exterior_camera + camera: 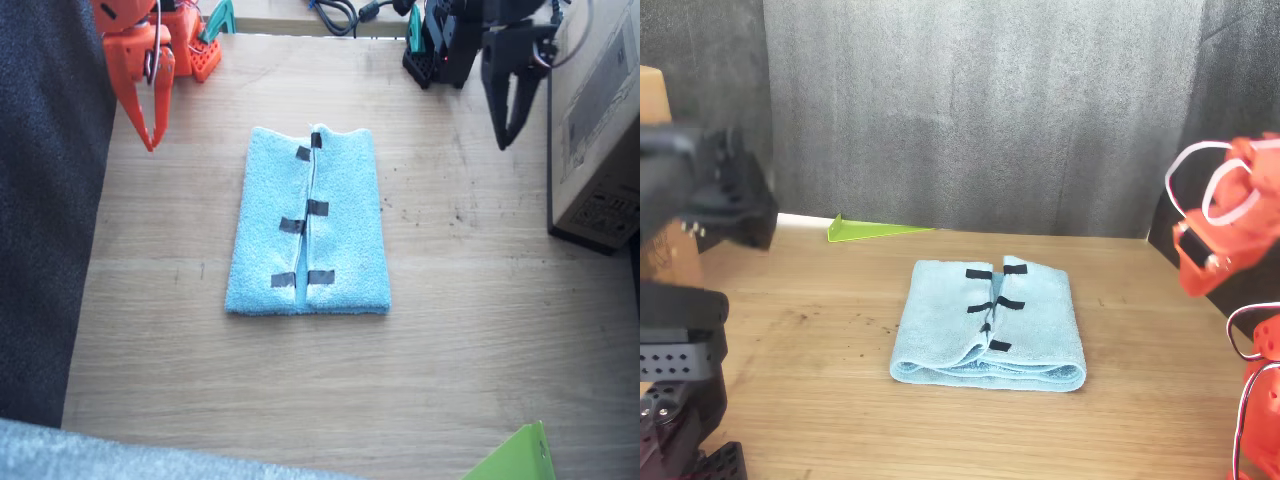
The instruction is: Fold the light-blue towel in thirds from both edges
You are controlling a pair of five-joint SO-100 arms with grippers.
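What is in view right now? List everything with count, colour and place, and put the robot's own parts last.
light-blue towel: one, light blue, centre of the table, folded with both short edges meeting along a middle seam.
black tape strips: six, black, three on each side of the seam.
table: one, light wood, under everything.
cardboard box: one, brown, at the table's edge beside the left arm.
green sheet: one, lime green, at the near table edge in the fixed view.
cables: dark, at the far edge behind the arms.
right gripper: one, orange, raised clear of the towel, empty.
left gripper: one, black, raised clear of the towel, empty.
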